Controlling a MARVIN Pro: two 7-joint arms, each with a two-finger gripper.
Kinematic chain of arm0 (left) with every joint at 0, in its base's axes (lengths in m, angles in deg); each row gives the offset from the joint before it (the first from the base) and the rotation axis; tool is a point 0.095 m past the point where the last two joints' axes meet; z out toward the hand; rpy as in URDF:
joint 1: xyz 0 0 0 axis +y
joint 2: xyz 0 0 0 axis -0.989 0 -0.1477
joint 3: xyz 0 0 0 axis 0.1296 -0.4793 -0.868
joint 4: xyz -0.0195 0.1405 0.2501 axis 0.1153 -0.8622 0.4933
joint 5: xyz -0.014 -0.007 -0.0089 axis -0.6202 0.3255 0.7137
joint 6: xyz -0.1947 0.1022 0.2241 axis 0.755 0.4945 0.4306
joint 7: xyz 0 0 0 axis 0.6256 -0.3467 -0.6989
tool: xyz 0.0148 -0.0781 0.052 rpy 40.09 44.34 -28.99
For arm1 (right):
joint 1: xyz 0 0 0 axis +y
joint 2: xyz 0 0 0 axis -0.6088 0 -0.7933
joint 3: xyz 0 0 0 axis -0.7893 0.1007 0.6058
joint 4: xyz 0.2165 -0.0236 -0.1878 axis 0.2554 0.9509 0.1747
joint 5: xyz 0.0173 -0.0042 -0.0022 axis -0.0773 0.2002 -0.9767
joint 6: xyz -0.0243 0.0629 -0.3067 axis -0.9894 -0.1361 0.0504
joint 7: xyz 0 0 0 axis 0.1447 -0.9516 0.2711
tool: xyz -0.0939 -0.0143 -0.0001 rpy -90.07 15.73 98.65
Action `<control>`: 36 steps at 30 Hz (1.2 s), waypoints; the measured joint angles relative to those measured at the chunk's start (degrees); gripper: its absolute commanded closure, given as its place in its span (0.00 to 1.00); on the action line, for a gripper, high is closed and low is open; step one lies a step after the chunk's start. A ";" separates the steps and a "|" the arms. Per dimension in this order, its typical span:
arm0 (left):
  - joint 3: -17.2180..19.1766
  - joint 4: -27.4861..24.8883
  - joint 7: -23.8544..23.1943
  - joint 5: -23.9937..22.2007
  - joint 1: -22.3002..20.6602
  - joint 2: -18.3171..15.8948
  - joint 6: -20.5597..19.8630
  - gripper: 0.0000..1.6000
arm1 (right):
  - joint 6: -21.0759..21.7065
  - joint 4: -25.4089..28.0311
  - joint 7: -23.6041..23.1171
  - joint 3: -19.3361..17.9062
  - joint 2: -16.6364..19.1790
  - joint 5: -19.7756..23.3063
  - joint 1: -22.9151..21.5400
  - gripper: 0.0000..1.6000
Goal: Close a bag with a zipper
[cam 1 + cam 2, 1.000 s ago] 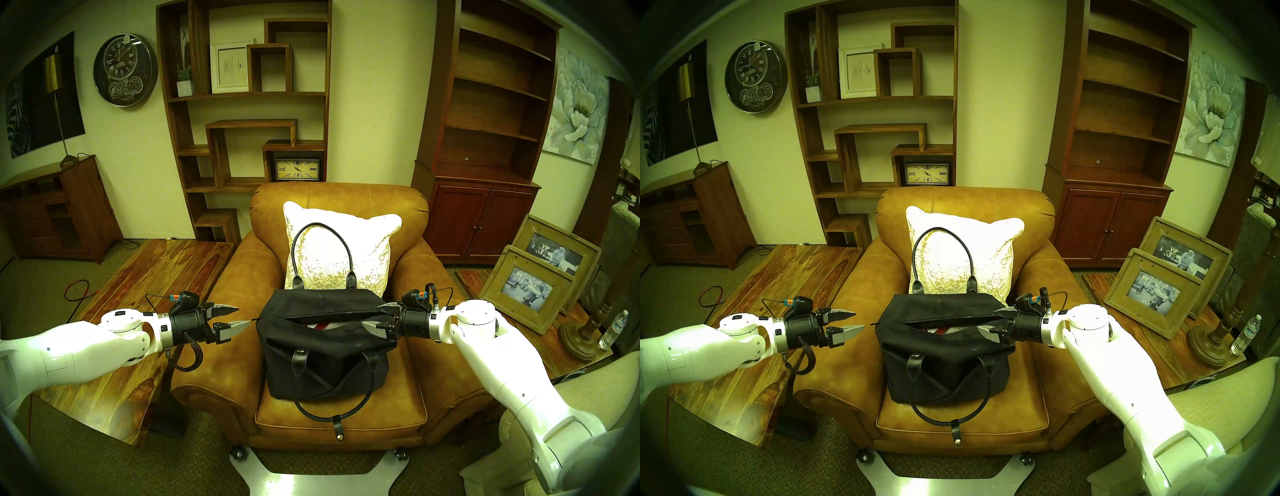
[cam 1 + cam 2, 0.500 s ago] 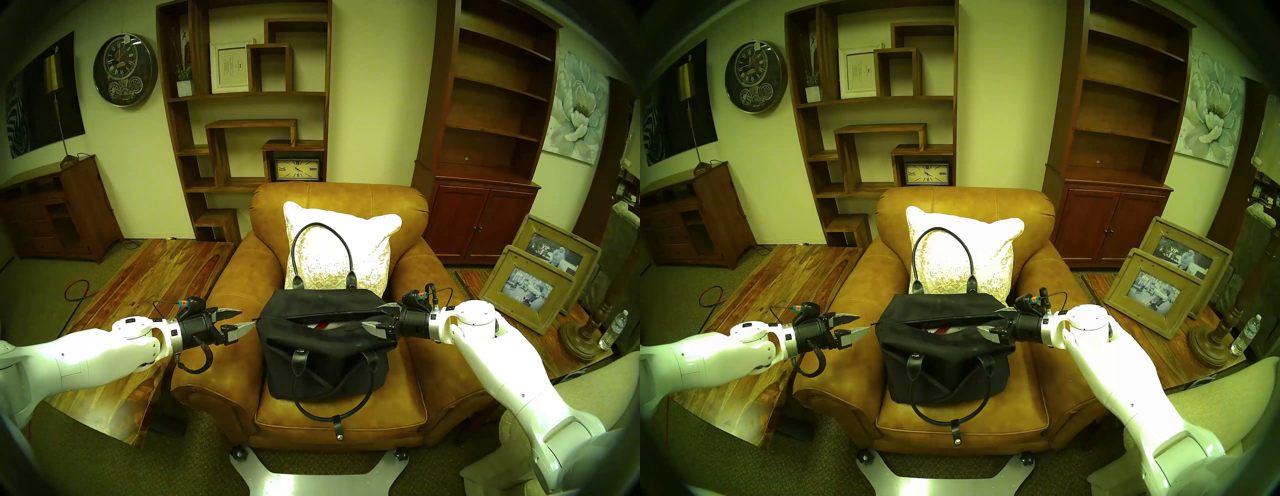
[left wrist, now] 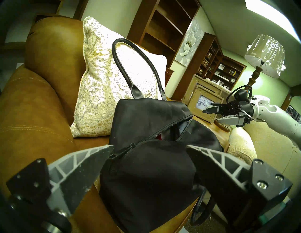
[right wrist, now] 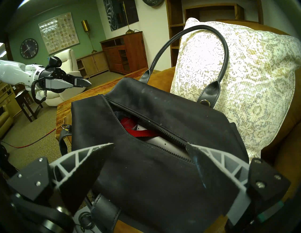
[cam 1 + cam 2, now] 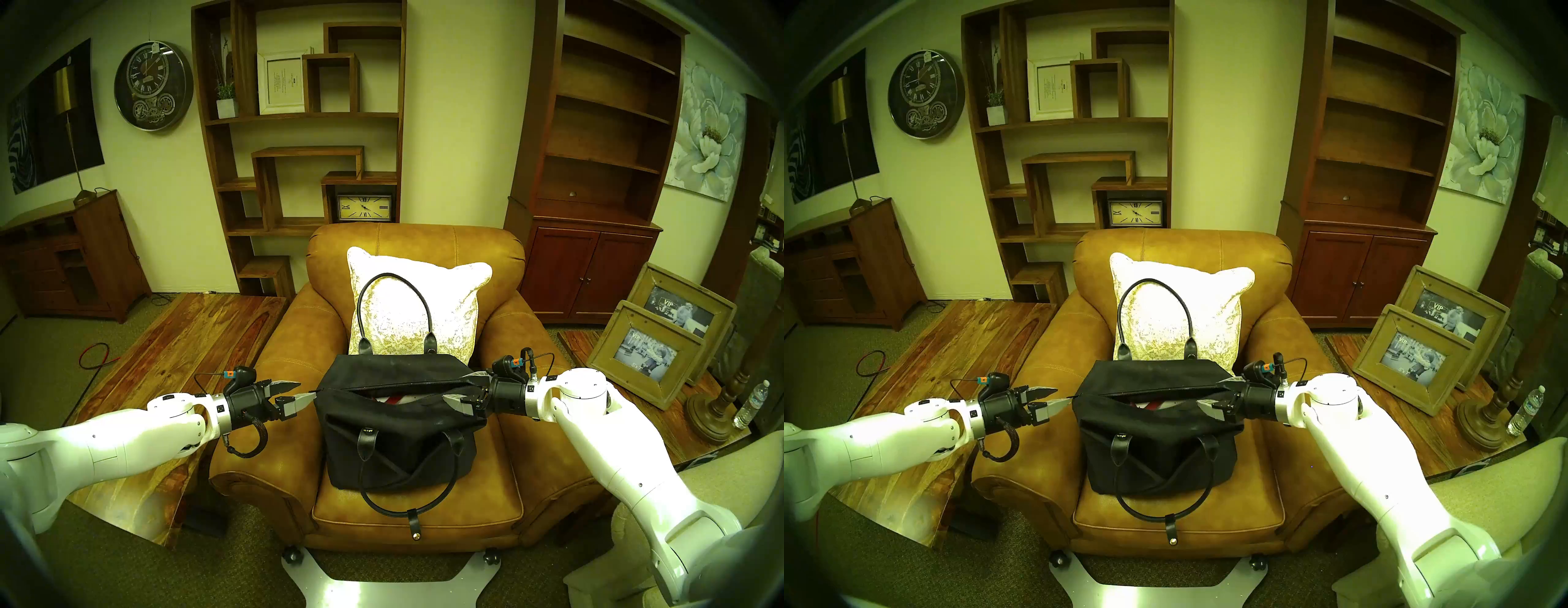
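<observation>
The black bag (image 5: 399, 441) stands on the armchair's seat. One handle stands up against the pillow and the other hangs over the front. Its zipper (image 5: 394, 383) gapes along the top, and red and white contents show inside (image 4: 141, 130). I cannot make out the pull. My left gripper (image 5: 307, 390) is open and empty. Its tips are just off the bag's left end, level with the zipper's tail, and straddle that end in the left wrist view (image 3: 149, 146). My right gripper (image 5: 454, 386) is open. Its fingers straddle the bag's right end at the zipper (image 4: 149, 144).
The tan leather armchair (image 5: 275, 424) has high arms under both wrists. A patterned pillow (image 5: 420, 305) leans behind the bag. Wooden tables (image 5: 169, 361) flank the chair. The right one holds picture frames (image 5: 649, 352), a lamp base (image 5: 717, 407) and a water bottle (image 5: 753, 403).
My left arm has moved right, bringing its open gripper up to the bag's left end. The right arm and the bag have not moved.
</observation>
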 measured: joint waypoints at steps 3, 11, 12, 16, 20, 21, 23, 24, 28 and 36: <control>0.03 1.03 -0.75 -0.65 0.03 0.61 -0.27 0.00 | 0.00 0.00 -0.01 -0.01 -0.01 -0.01 0.00 0.00; 0.45 3.29 -2.81 -3.38 0.03 1.98 -3.24 0.00 | 0.00 0.00 -0.03 -0.02 -0.02 -0.04 0.02 0.00; 0.47 3.66 -2.98 -3.58 0.03 2.18 -3.47 0.00 | 0.00 0.00 -0.03 -0.02 -0.02 -0.04 0.02 0.00; 0.51 4.69 -3.24 -3.98 0.00 2.76 -3.96 0.00 | 0.00 0.00 -0.04 -0.03 -0.03 -0.05 0.02 0.00; 0.63 6.23 -3.57 -4.65 -0.05 3.70 -4.93 0.00 | 0.00 -0.01 -0.04 -0.04 -0.04 -0.07 0.03 0.00; 0.66 6.41 -3.63 -4.81 -0.06 3.82 -5.13 0.00 | 0.00 -0.01 -0.04 -0.04 -0.04 -0.07 0.03 0.00; 1.01 7.46 -4.22 -6.03 -0.05 4.50 -6.25 0.00 | 0.00 -0.01 -0.05 -0.04 -0.04 -0.07 0.03 0.00; 1.06 7.72 -4.37 -6.19 -0.05 4.66 -6.48 0.00 | 0.00 -0.01 -0.05 -0.04 -0.04 -0.08 0.03 0.00; 1.32 9.12 -5.16 -7.31 -0.10 5.51 -8.02 0.00 | 0.00 -0.02 -0.06 -0.05 -0.05 -0.09 0.03 0.00; 1.72 12.12 -6.21 -9.11 -0.30 7.54 -10.98 0.00 | 0.00 -0.02 -0.08 -0.08 -0.07 -0.13 0.04 0.00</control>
